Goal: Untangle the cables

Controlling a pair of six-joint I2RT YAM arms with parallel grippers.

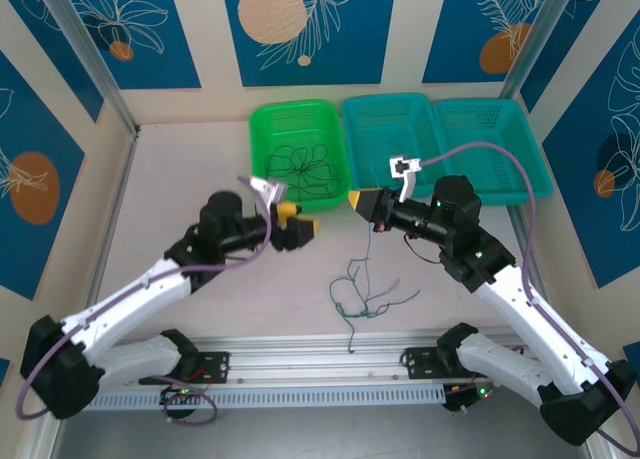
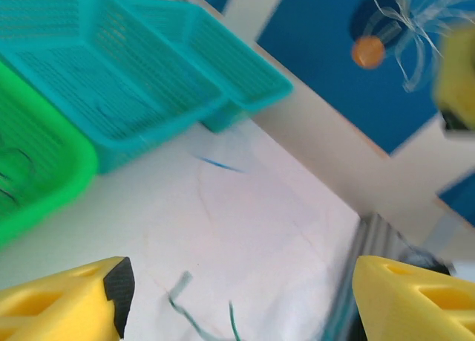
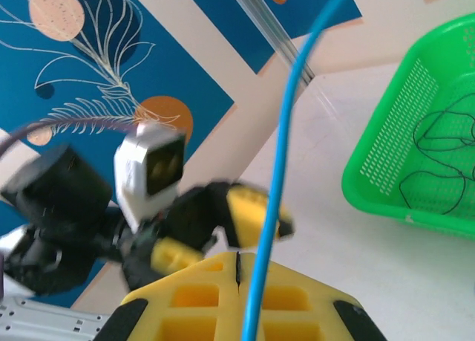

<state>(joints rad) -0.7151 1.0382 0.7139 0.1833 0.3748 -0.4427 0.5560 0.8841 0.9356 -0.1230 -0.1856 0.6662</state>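
While the right pincer hangs over the middle of the table, we see in its own camera that its yellow fingers are pressed together. A thin blue strand is nipped in the seam between them. From above, we can follow that strand dropping from the pincer to a loose tangle of cables, which lies on the table near the front edge, between the two arms.

The left pincer points toward the right one, close to it but not touching. Its fingers stand wide apart and we see nothing gripped between them. A short teal piece of wire shows on the table beyond them.

More dark cables lie curled inside the green basket at the back of the table. Two teal baskets sit side by side just to its right.
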